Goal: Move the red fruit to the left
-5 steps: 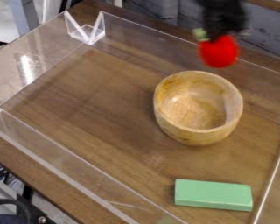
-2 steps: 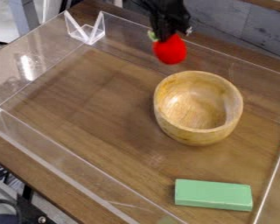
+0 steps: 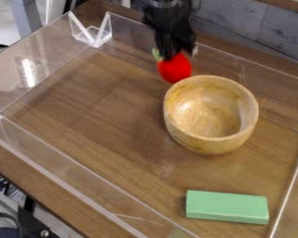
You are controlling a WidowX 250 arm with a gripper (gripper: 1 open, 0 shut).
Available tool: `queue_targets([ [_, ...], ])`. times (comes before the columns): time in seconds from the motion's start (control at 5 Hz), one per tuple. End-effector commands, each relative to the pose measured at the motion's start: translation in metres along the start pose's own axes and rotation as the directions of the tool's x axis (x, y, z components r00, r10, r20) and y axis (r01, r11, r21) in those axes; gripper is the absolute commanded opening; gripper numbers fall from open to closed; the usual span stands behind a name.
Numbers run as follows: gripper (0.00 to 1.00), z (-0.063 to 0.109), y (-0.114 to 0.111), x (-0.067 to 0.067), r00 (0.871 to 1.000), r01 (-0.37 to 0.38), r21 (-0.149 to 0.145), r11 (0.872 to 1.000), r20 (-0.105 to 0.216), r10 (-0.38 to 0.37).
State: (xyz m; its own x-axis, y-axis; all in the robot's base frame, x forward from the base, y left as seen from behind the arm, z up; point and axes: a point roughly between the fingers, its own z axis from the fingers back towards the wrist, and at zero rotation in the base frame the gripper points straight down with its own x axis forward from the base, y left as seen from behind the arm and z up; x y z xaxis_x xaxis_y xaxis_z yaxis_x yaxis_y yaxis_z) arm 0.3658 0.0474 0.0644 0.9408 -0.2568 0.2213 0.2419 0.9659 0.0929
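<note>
hand (image 3: 171, 53) grips the red fruit (image 3: 177, 69) from above near the surface's (image 3: 89, 130) far edge, just beside the wooden bowl (image 3: 211, 113); green block (image 3: 227, 206) lies near the front right corner.

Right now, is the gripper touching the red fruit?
Touching. The camera view shows the gripper shut on the top of the red fruit, with no gap between them.

Left of the wooden bowl (image 3: 211, 113) the worktop (image 3: 89, 121) is open wood out to the clear wall (image 3: 27, 61). The bowl stands just right of the pincer (image 3: 174, 53) holding the red fruit (image 3: 175, 68). A green block (image 3: 226, 205) lies near right.
</note>
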Motion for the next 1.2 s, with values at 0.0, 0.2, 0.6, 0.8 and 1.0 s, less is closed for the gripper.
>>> queue_targets([
  [0.0, 0.0, -0.003, 0.005, 0.006, 0.999, -0.02, 0.03, 0.999, 0.039, 0.019],
  [0.2, 0.0, -0.013, 0.007, 0.002, 0.999, -0.035, 0.031, 0.999, 0.034, 0.034],
  [0.6, 0.0, -0.021, -0.003, 0.0, 0.998, -0.049, 0.024, 0.998, 0.035, 0.049],
  [0.8, 0.0, -0.023, -0.013, 0.003, 0.998, -0.049, 0.017, 0.999, 0.037, 0.048],
  [1.0, 0.0, -0.016, -0.008, 0.004, 0.997, -0.07, 0.015, 0.997, 0.037, 0.069],
])
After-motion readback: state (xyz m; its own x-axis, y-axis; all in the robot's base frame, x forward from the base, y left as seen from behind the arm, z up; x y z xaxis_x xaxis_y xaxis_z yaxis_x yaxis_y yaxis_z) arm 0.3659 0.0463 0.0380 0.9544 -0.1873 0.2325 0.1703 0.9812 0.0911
